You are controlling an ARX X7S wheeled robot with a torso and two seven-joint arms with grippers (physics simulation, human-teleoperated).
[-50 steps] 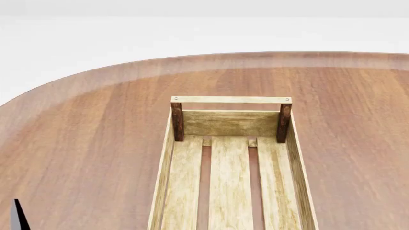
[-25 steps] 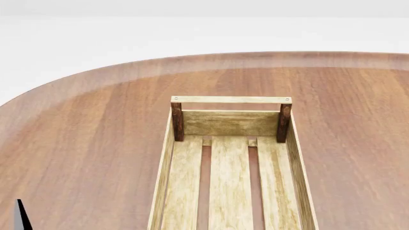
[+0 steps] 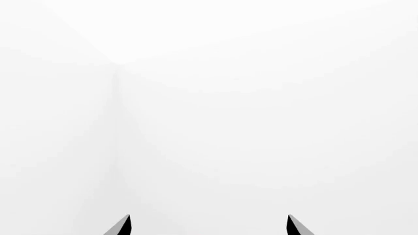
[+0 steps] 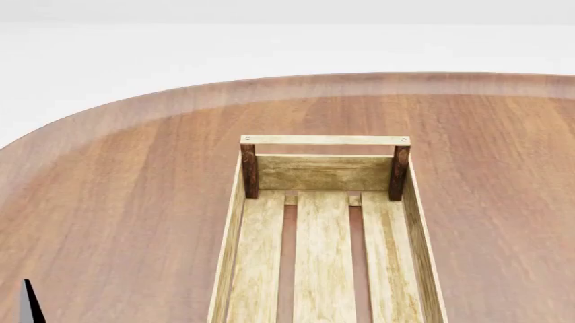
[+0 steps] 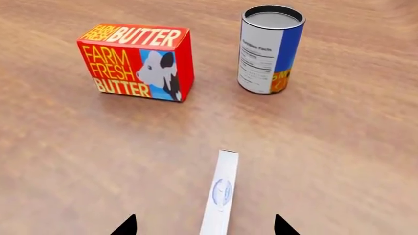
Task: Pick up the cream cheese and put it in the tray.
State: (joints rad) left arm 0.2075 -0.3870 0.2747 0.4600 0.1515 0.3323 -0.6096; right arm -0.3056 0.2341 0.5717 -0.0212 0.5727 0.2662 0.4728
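Cream cheese (image 5: 220, 196) appeared only in the right wrist view, its long axis running away between the spread fingertips of the right gripper (image 5: 203, 226); the head view showed just the tray (image 4: 324, 173).

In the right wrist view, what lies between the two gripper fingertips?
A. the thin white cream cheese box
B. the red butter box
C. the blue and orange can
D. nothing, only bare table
A: the cream cheese lies between the open tips of the right gripper, while the butter box and the can stand farther off on the table.
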